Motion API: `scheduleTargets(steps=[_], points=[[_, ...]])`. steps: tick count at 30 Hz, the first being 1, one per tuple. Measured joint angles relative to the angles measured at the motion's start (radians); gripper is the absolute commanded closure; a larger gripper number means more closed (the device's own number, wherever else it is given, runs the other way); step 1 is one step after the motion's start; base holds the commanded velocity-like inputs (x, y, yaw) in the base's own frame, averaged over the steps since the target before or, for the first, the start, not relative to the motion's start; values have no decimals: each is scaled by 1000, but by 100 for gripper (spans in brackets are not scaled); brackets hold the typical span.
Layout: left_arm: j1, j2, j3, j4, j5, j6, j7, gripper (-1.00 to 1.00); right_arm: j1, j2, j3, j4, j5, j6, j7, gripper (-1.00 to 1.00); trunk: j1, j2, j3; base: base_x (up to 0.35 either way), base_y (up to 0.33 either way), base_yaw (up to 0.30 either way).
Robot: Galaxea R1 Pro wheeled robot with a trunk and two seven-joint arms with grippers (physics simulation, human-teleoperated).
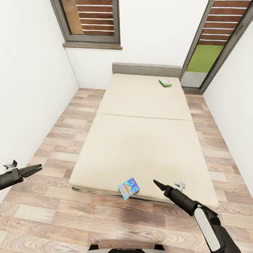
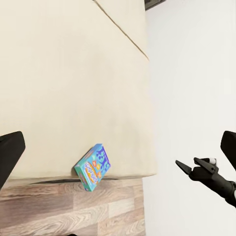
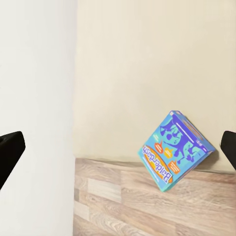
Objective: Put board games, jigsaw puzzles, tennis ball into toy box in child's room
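Note:
A beige bed [image 1: 140, 140] with a grey headboard runs away from me. One board game, a blue box [image 1: 129, 188], sits tilted at the foot edge of the mattress and hangs partly over the floor; it also appears as the blue box [image 2: 93, 167] and the blue box [image 3: 177, 147]. A second board game, green and white [image 1: 165, 82], lies flat near the headboard on the right. My right gripper [image 1: 156, 183] hovers open just right of the blue box. My left gripper [image 1: 38, 169] is open, far to the left over the floor. The table, toy box, puzzles and tennis ball are out of view.
White walls [image 1: 31, 88] close in on both sides of the bed, leaving strips of wood-plank floor [image 1: 59, 133] along each side. A grey-framed window [image 1: 89, 21] is behind the headboard, and a tall glazed door [image 1: 211, 49] stands at the back right.

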Motion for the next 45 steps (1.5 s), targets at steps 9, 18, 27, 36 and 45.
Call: scheduleTargets(steps=[9,18,27,36,45], points=[[0,-1,0,0,0,-6,0,-100,-1,0,1,0,1,0,0,-100,0,0,15,0,0,0],[0,-1,-2,0,0,-6,0,-100,0,0,1,0,1,0,-1,-100,0,0,29,0,0,0],[0,-1,0,0,0,-7,-1,-100,0,0,0,0,1,0,-2,-100,0,0,44,0,0,0],[0,-1,-1,1,0,-6,-1,-100,-1,-2,-4,0,-1,0,-1,-100,0,0,59,0,0,0],[0,-1,-1,0,0,-6,-1,-100,0,-1,-4,0,-1,0,0,-100,0,0,74,0,0,0]])
